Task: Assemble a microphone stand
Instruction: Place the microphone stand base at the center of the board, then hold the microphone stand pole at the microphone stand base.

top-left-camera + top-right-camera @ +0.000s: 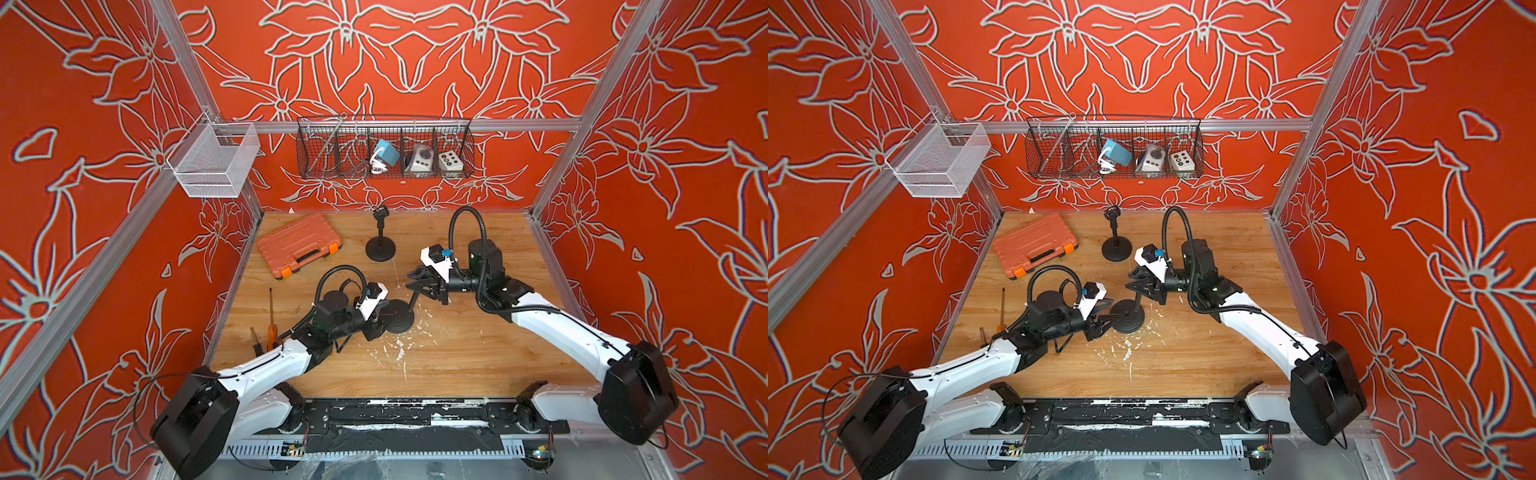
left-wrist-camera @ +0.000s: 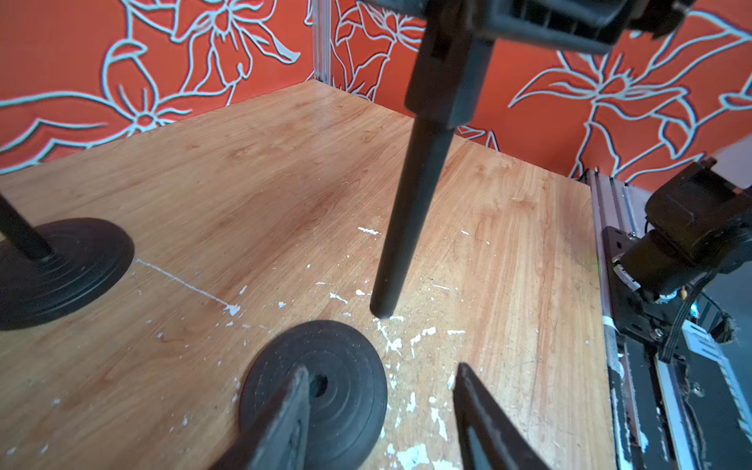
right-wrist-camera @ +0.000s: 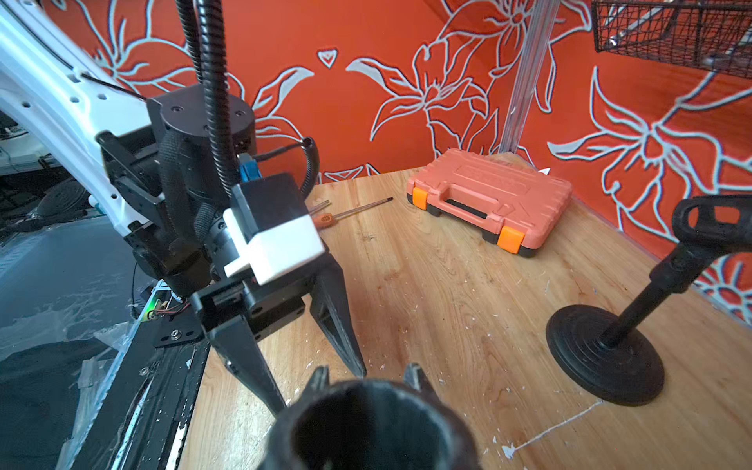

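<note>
The right gripper (image 1: 417,286) is clamped on a slim black pole (image 2: 411,211), a smooth, round, matte rod that tapers slightly downward. It holds the pole near its upper end, tilted. The right wrist view shows that end as a hollow tube mouth. The pole's lower tip sits just beyond the rim of a loose base (image 2: 354,362), apart from the hole in its middle. Whether the tip touches the table cannot be told.

The base is a flat black disc with stepped rings, lying on the table (image 1: 457,361) between the two arms. The left gripper (image 2: 382,368) has its fingers spread apart, holding nothing. One pointed black finger (image 2: 293,398) lies across the disc beside the hole, and the other is over bare wood past the rim. Contact with the disc cannot be judged.

The tabletop is light wood grain, flecked with white chips and scratches near the base. Farther back stands a complete stand (image 1: 380,241), with a ringed disc, an upright pole and a clip on top. Left of it lies a ribbed orange plastic case (image 1: 297,245) with an orange handle. A thin screwdriver (image 1: 272,320) with an orange grip lies near the left wall.
</note>
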Available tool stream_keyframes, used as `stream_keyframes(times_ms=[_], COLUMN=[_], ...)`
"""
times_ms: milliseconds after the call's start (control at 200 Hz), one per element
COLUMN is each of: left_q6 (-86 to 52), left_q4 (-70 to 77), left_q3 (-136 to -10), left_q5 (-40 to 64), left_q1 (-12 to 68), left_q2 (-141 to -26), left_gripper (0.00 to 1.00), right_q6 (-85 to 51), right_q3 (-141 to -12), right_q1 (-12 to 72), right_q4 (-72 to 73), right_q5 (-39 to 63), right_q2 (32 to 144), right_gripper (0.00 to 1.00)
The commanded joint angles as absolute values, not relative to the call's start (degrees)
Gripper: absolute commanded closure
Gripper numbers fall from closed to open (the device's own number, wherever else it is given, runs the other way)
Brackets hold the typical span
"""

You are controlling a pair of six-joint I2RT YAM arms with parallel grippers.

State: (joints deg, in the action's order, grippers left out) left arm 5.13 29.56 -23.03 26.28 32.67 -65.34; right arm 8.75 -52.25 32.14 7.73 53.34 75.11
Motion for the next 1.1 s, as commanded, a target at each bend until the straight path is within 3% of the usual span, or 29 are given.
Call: stream_keyframes(times_ms=[0, 606, 701, 776, 821, 916, 991, 1091], left_q6=[7.38, 8.61, 9.05, 9.49, 9.81, 10.41, 10.16, 8.38], left_q4=[35.53, 39.49, 39.44, 39.92, 40.39, 40.61, 40.6, 41.81], left_q3=[-25.46, -30.34, -30.75, -30.53, -30.18, -29.64, -29.53, -28.98], left_q5=[27.12, 25.76, 26.27, 25.93, 25.15, 23.41, 21.89, 19.97], left_q1=[33.8, 35.24, 35.27, 35.29, 35.24, 35.22, 35.16, 35.09], left_q2=[-68.32, -77.58, -78.12, -78.39, -78.49, -78.44, -78.31, -77.84], left_gripper=[0.43, 0.61, 0.71, 0.87, 0.94, 1.0, 1.0, 1.0], right_q6=[11.79, 4.06, 3.92, 3.71, 3.67, 4.88, 6.42, 8.25], right_q3=[-54.4, -54.14, -54.25, -54.3, -54.36, -55.02, -56.51, -57.44], right_q1=[32.09, 33.75, 33.98, 33.95, 33.99, 33.91, 33.67, 33.23], right_q4=[8.5, 16.52, 16.37, 16.19, 15.89, 12.49, 6.66, -0.13], right_q5=[58.68, 59.5, 58.74, 57.83, 56.67, 53.12, 50.01, 48.76], right_q2=[76.32, 80.16, 79.98, 79.83, 79.72, 79.25, 78.68, 77.39], right_gripper=[1.0, 1.0, 1.0, 1.0, 0.87, 0.61, 0.5, 0.46])
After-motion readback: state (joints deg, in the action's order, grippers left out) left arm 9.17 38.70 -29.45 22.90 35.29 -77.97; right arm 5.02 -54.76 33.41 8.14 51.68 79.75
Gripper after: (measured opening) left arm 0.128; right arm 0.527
